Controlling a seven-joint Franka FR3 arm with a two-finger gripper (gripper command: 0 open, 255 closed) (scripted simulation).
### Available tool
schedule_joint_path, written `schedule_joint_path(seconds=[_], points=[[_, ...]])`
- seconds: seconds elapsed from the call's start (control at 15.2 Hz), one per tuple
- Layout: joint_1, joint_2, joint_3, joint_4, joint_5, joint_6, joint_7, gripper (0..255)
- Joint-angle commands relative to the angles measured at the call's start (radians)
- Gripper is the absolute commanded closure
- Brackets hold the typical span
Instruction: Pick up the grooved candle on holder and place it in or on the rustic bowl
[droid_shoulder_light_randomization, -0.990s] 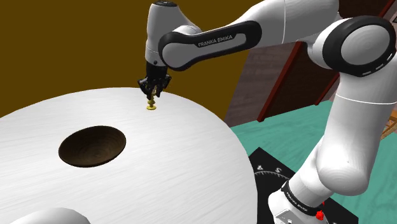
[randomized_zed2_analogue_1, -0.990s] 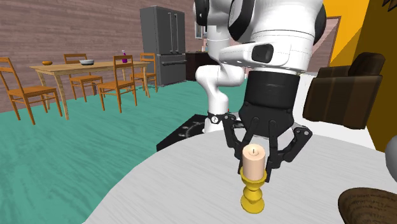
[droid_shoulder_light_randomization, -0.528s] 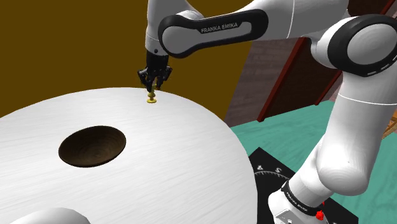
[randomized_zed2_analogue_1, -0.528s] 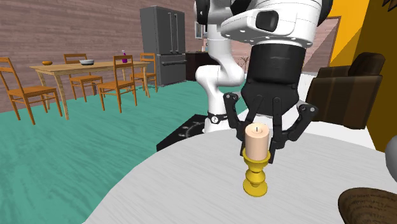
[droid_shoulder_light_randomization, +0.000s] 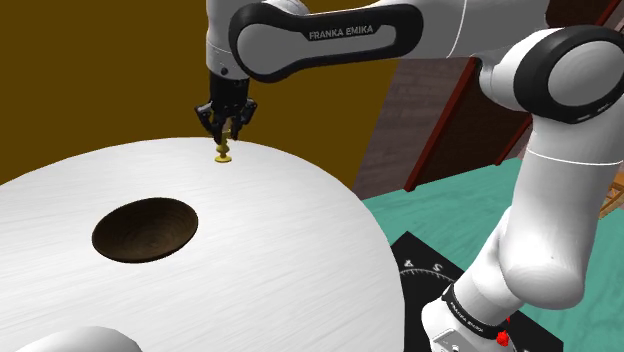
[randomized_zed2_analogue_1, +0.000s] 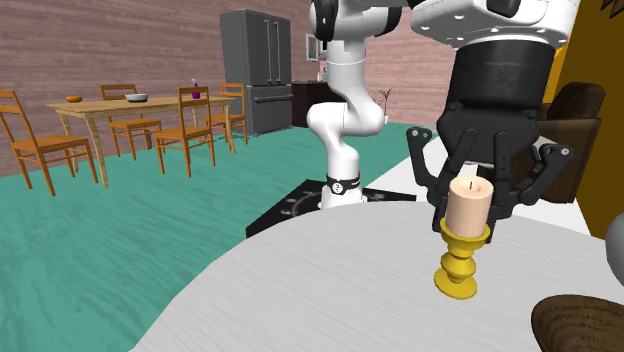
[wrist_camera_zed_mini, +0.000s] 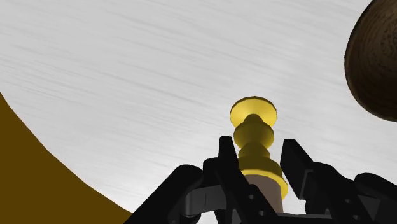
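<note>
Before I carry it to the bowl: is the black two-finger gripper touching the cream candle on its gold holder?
Touching. Wrist view: the gripper fingers clamp the cream candle from both sides, no gap.

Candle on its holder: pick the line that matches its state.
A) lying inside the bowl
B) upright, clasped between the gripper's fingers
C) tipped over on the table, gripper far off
B: the gripper has its fingers closed on the candle, which stands upright on its yellow holder, apart from the dark bowl.
</note>
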Motion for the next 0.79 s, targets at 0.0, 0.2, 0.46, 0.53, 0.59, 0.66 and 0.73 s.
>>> schedule_joint_path(seconds=[0.0, 0.2, 0.46, 0.53, 0.59, 0.66, 0.73], points=[[0.032, 0.013, 0.011, 0.029, -0.012, -0.024, 0.041, 255], [0.090, 0.054, 0.025, 0.091, -0.037, -0.062, 0.104, 255], [0.174, 0.124, 0.038, 0.200, -0.073, -0.121, 0.182, 255], [0.197, 0.145, 0.040, 0.233, -0.082, -0.138, 0.201, 255], [0.220, 0.167, 0.042, 0.268, -0.092, -0.156, 0.218, 255], [0.245, 0.191, 0.043, 0.306, -0.101, -0.175, 0.234, 255], [0.270, 0.216, 0.043, 0.348, -0.111, -0.195, 0.250, 255]])
